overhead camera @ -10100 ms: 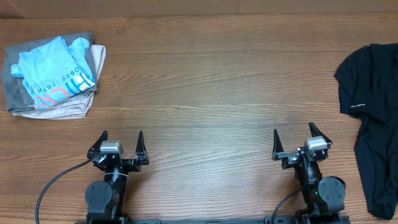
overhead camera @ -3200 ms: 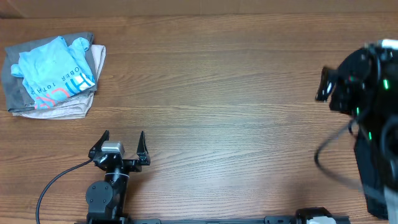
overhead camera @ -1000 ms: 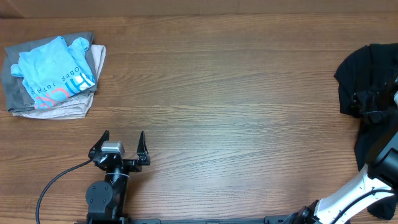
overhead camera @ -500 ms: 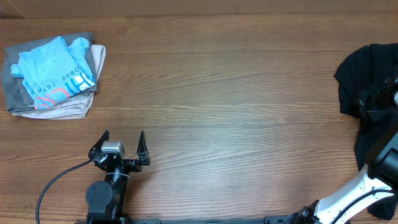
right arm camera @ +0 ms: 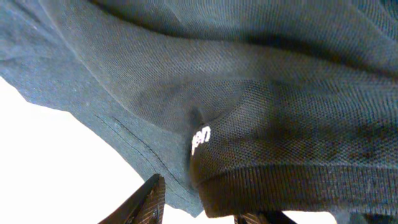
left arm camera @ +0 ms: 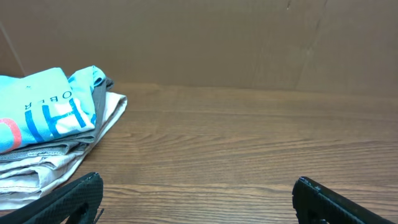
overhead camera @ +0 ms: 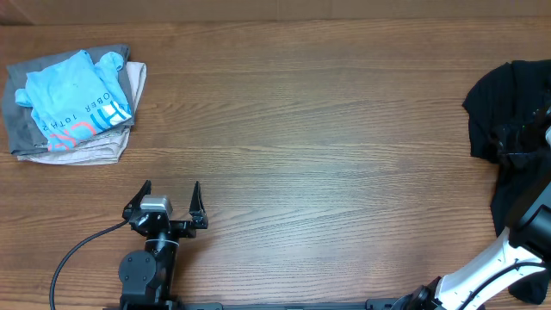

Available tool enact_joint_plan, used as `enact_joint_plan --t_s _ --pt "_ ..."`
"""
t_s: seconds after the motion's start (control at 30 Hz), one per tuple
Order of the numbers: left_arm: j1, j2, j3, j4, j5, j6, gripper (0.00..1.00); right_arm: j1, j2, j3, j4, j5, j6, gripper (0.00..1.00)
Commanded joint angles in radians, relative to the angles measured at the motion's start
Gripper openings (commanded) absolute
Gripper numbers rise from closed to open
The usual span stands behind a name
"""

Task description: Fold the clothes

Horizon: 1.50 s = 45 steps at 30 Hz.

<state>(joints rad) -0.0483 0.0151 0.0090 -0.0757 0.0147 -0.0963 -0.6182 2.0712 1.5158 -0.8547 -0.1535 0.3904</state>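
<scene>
1. A folded pile of clothes (overhead camera: 73, 108) sits at the far left of the table (overhead camera: 301, 112). I think that part is done.
2. The black shirt (overhead camera: 516, 95) lies crumpled at the right edge, not folded yet.
3. My right gripper (overhead camera: 519, 142) is down on the shirt. I cannot tell if it pinches.
4. My left gripper (overhead camera: 170, 186) is spread wide and holds nothing.

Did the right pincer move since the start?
Yes. The right pincer left the table's near edge, level with the left pincer, and reached rightward onto the black shirt.
</scene>
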Motion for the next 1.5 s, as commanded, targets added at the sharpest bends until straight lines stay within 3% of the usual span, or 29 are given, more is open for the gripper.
enact_joint_plan --t_s 0.0,0.03,0.13,0.27,0.57,0.97,1.47 --pt "-0.005 -0.01 -0.004 0.0 0.004 0.023 1.0 0.001 0.002 -0.02 0.018 -0.005 0.0 0.39" --pt "-0.005 -0.011 -0.004 0.0 0.004 0.023 1.0 0.001 0.002 -0.021 0.017 -0.005 0.0 0.38" --pt "-0.005 -0.01 -0.004 0.0 0.004 0.023 1.0 0.001 0.002 -0.022 0.021 -0.006 0.0 0.04" --pt "-0.005 -0.01 -0.004 0.0 0.004 0.023 1.0 0.001 0.001 -0.021 0.016 -0.034 0.0 0.04" --pt "-0.005 -0.011 -0.004 0.0 0.004 0.023 1.0 -0.001 -0.101 0.116 -0.095 -0.368 -0.031 0.04" --pt "-0.005 -0.01 -0.004 0.0 0.004 0.023 1.0 0.011 -0.358 0.203 -0.194 -0.365 -0.05 0.04" --pt "-0.005 -0.01 -0.004 0.0 0.004 0.023 1.0 0.063 -0.422 0.203 -0.249 -0.373 -0.051 0.04"
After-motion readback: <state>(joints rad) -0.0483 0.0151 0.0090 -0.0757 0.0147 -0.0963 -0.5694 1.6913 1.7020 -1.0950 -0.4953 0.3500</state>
